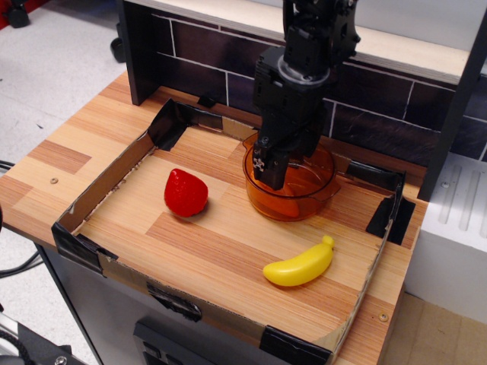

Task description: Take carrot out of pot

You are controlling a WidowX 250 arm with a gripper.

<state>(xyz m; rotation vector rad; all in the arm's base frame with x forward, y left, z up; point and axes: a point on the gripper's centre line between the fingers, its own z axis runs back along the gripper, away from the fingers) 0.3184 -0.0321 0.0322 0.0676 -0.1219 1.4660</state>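
The pot (312,199) is round, clear orange plastic, and stands at the back right of the wooden tray. The carrot lies inside it. Only its lower end (288,203) shows as a denser orange shape through the pot's wall; the rest is hidden behind the gripper. My black gripper (275,181) hangs straight down with its fingertips inside the pot's left half, at the carrot. One finger (268,163) faces the camera. The gap between the fingers is hidden, so I cannot tell whether they hold the carrot.
A red strawberry (185,192) lies left of the pot. A yellow banana (300,265) lies in front of it. The tray has low cardboard walls (106,186) with black tape at the corners. A dark brick-pattern back wall (380,122) and a shelf rise behind the pot.
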